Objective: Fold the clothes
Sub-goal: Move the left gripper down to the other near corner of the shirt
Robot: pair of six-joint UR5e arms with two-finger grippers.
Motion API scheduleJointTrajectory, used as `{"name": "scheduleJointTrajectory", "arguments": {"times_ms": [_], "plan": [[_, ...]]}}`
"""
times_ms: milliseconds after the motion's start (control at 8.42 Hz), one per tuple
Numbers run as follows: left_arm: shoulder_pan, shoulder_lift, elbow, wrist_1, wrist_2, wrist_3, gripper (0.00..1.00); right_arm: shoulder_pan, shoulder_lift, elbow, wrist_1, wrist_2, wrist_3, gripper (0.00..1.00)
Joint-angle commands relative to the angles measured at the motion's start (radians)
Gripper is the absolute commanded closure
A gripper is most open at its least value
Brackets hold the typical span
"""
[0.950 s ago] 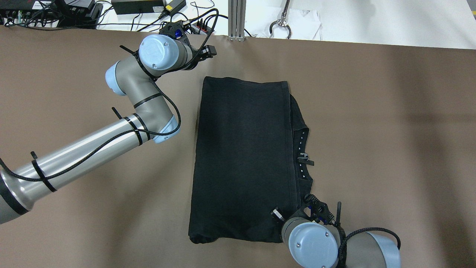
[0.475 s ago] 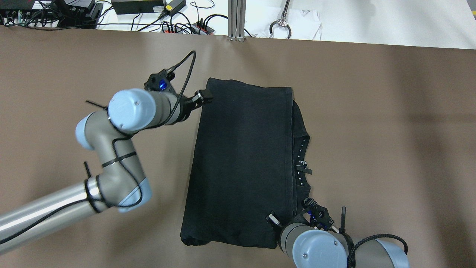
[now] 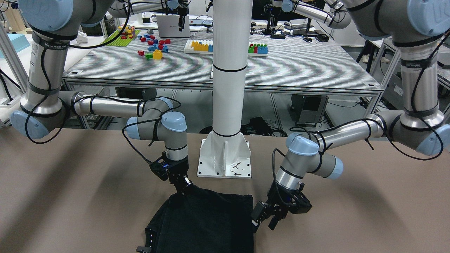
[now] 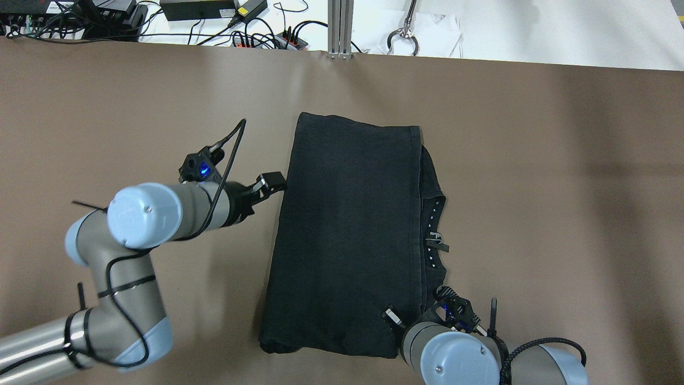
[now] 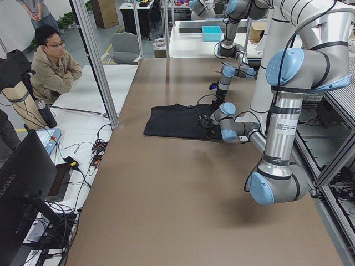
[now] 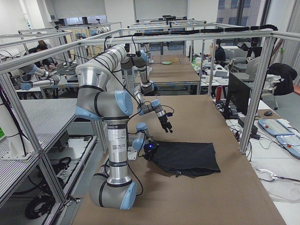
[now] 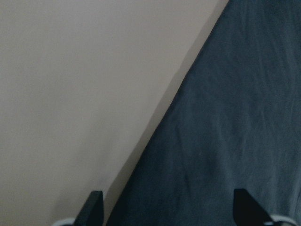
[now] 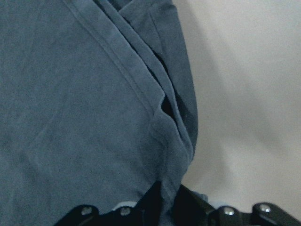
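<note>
Draping limp and light, the black garment (image 4: 347, 230) suits edge pinches: right gripper (image 3: 183, 185) seemingly clamps its corner, left gripper (image 4: 271, 182) gapes empty.

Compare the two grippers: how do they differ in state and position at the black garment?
The left gripper is open and empty; the right gripper is shut on the garment. The left gripper sits at the garment's long side edge, the right gripper at its corner near the robot. Only the right one is low.
</note>
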Motion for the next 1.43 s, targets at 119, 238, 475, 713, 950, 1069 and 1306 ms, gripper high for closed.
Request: {"name": "scheduleJointTrajectory", "arguments": {"times_ms": [119,238,475,713,950,1069,1306], "plan": [[0.249,0.038,-0.013,0.002,0.159,-0.096,0.29,-0.004,-0.001,-0.001,0.000,-0.002,0.000,0.94],[0.252,0.038,-0.008,0.002,0.160,-0.097,0.35,-0.005,-0.001,-0.001,0.000,-0.002,0.000,0.94],[0.251,0.041,-0.007,0.002,0.158,-0.097,0.36,-0.005,-0.001,0.001,0.000,-0.002,0.000,0.94],[0.248,0.047,-0.007,0.002,0.160,-0.097,0.35,-0.004,-0.001,0.001,0.000,-0.002,0.000,0.94],[0.252,0.064,-0.004,0.002,0.157,-0.097,0.33,-0.005,0.000,0.001,0.000,-0.002,0.000,0.94],[0.251,0.058,-0.004,0.000,0.157,-0.098,0.51,-0.005,0.000,0.001,0.000,-0.002,0.000,0.94],[0.252,0.050,-0.007,0.000,0.155,-0.119,1.00,-0.004,0.000,0.001,0.000,-0.003,0.000,0.94]]}}
